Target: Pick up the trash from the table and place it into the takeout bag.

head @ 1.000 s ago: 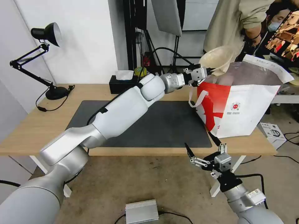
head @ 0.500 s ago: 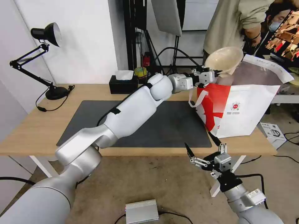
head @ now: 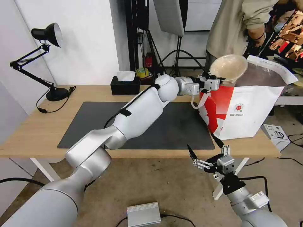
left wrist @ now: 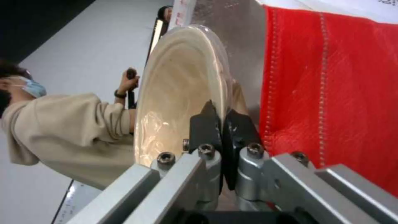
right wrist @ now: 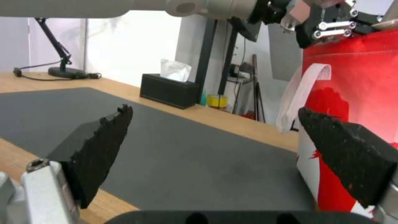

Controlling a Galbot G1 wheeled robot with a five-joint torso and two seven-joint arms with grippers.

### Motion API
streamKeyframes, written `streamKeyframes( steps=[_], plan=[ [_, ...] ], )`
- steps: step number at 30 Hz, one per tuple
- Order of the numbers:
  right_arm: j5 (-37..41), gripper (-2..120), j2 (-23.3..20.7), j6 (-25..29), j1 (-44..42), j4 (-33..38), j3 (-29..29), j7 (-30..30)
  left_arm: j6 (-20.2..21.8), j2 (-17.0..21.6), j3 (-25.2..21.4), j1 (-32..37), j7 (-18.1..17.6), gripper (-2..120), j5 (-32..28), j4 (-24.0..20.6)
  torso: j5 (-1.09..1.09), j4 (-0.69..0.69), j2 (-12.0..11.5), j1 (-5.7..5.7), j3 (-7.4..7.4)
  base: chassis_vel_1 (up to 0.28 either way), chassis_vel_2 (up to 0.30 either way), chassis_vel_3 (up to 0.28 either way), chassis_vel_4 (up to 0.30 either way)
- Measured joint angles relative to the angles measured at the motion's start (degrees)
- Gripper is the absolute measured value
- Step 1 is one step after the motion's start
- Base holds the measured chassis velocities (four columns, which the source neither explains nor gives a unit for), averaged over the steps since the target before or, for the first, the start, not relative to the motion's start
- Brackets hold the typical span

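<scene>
white wall (head: 85, 37), desk lamp (head: 47, 33), concrete floor (head: 142, 186)

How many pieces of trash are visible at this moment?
1: a tan paper bowl, pinched at its rim by the left gripper above the open takeout bag. Others may lie hidden inside the bag.

No legible txt; takeout bag (head: 249, 113) logo unreadable.

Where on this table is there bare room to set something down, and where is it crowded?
The dark mat is bare, though the left arm spans above it. Bare wood lies between the desk lamp and the mat. Crowded: the right end, where the takeout bag stands with the left tool holding the tan bowl above it.
</scene>
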Motion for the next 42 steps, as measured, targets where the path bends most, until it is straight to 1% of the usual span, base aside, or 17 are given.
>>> streamKeyframes(
  steps=[2,5,8,13,27,30,32,33,34,35,36,37,38,42],
  plan=[
    [0.0,100,0.0,0.0,0.0,0.0,0.0,0.0,0.1,0.0,0.0,0.1,0.1,0,0.4,0.0,0.0,0.0,0.0,0.0,0.0,0.0,0.0,0.0,0.0],
    [0.0,100,0.0,0.0,0.0,0.0,0.0,0.0,0.1,0.0,-0.2,0.3,0.5,0,2.7,0.0,0.0,-0.01,0.0,0.0,0.0,0.0,0.0,0.0,0.0],
    [0.0,100,0.0,0.0,0.0,0.0,0.0,0.0,0.1,0.1,-0.4,0.6,0.9,0,3.0,0.1,0.0,0.0,0.0,0.0,0.0,0.0,0.0,0.0,0.0],
    [0.0,100,0.0,0.0,0.0,0.0,0.0,0.0,0.2,0.1,-0.6,0.8,1.8,0,3.1,0.4,0.0,-0.01,0.0,0.0,0.0,0.0,0.0,0.0,0.0],
    [0.0,100,0.0,0.0,0.0,0.0,0.0,0.0,0.1,0.1,-0.3,0.4,2.6,0,2.6,1.3,0.0,0.0,0.0,0.0,0.0,0.0,0.0,0.0,0.0],
    [0.0,100,0.0,0.0,0.0,0.0,0.0,0.0,0.1,0.1,-0.2,0.1,2.6,6,2.4,1.3,0.0,-0.01,0.0,0.0,0.0,0.0,0.0,0.0,0.0],
    [0.0,100,0.0,0.0,0.0,0.0,0.0,0.0,0.1,0.1,-0.1,0.0,2.3,16,2.1,1.3,0.0,0.0,0.0,0.0,0.0,0.0,0.0,0.0,0.0],
    [0.0,100,0.0,0.0,0.0,0.0,0.0,0.0,0.1,0.1,-0.1,0.0,2.3,16,2.1,1.3,0.0,0.0,0.0,0.0,0.0,0.0,0.0,0.0,0.0],
    [0.0,100,0.0,0.0,0.0,0.0,0.0,0.0,0.1,0.1,0.0,-0.1,2.0,19,2.0,1.3,0.0,0.0,0.0,0.0,0.0,0.0,0.0,0.0,0.0],
    [0.0,100,0.0,0.0,0.0,0.0,0.0,0.0,0.1,0.1,0.0,-0.1,1.6,25,1.9,1.4,0.0,-0.01,0.0,0.0,0.0,0.0,0.0,0.0,0.0],
    [0.0,100,0.0,0.0,0.0,0.0,0.0,0.0,0.0,0.1,0.1,-0.2,1.4,27,1.9,1.4,0.0,-0.01,0.0,0.0,0.0,0.0,0.0,0.0,0.0],
    [0.0,100,0.0,0.0,0.0,0.0,0.0,0.0,0.0,0.1,0.1,-0.2,1.2,33,1.8,1.5,0.0,-0.01,0.0,0.0,0.0,0.0,0.0,0.0,0.0],
    [0.0,100,0.0,0.0,0.0,0.0,0.0,0.0,0.0,0.1,0.1,-0.2,1.2,33,1.8,1.5,0.0,-0.01,0.0,0.0,0.0,0.0,0.0,0.0,0.0],
    [0.0,100,0.0,0.0,0.0,0.0,0.0,0.0,-0.3,0.1,0.1,-0.3,0.0,50,1.7,1.7,0.0,0.0,0.0,0.0,0.0,0.0,0.0,0.0,0.0]
  ],
)
